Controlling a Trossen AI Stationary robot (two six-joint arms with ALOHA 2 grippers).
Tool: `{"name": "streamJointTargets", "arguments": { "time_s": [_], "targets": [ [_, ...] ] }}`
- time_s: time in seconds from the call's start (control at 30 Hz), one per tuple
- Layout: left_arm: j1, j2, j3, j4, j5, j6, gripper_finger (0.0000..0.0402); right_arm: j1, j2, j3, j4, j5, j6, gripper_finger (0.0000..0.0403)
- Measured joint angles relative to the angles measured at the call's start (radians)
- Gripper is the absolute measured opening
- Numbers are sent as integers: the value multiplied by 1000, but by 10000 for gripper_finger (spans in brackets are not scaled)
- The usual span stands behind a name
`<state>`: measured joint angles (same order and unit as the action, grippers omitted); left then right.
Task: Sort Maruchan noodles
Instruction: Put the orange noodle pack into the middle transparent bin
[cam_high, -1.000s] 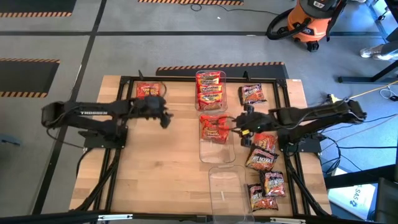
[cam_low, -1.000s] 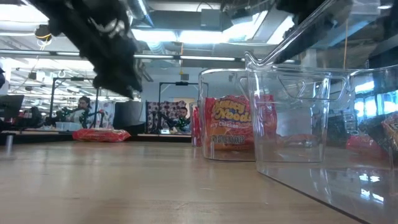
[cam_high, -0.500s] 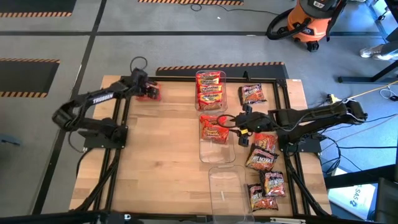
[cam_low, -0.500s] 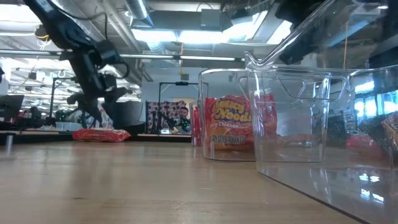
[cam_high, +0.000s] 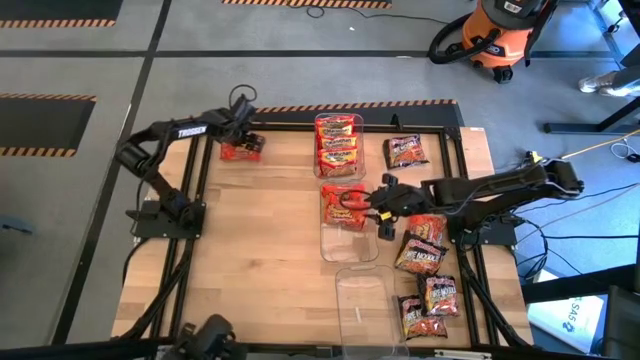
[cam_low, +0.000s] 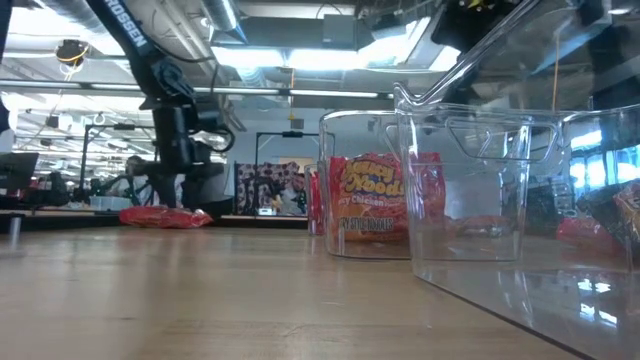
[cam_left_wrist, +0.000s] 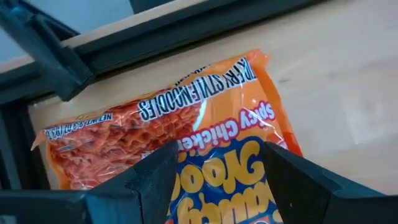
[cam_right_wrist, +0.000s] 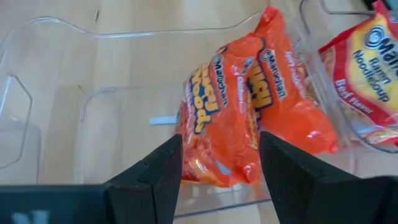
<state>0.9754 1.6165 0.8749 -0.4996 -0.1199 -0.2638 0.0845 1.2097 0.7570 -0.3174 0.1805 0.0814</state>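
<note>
1. Hovering over the orange spicy-chicken packet (cam_left_wrist: 186, 130) at the table's (cam_high: 260, 250) far-left corner, the left claw (cam_left_wrist: 214, 171) is open w/ both fingertips over the packet's face; no grip yet.
2. The packet's long axis runs across the gap between the fingers, so closing would likely pinch it along its length.
3. Right claw (cam_right_wrist: 217, 165) is open above the middle bin (cam_high: 350, 245), over two orange packets (cam_right_wrist: 242, 106) lying inside.
4. Left arm is nearer the lone packet.
</note>
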Motion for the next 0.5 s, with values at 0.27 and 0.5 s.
{"name": "streamJointTargets", "arguments": {
  "time_s": [0.27, 0.5],
  "targets": [
    [-150, -20, -3, -106, 25, 118, 228, 0, 12, 0, 4, -7, -34, 188],
    [-352, -35, -5, -176, 29, 215, 228, 0, 12, 0, 2, -8, -36, 188]
  ]
}}
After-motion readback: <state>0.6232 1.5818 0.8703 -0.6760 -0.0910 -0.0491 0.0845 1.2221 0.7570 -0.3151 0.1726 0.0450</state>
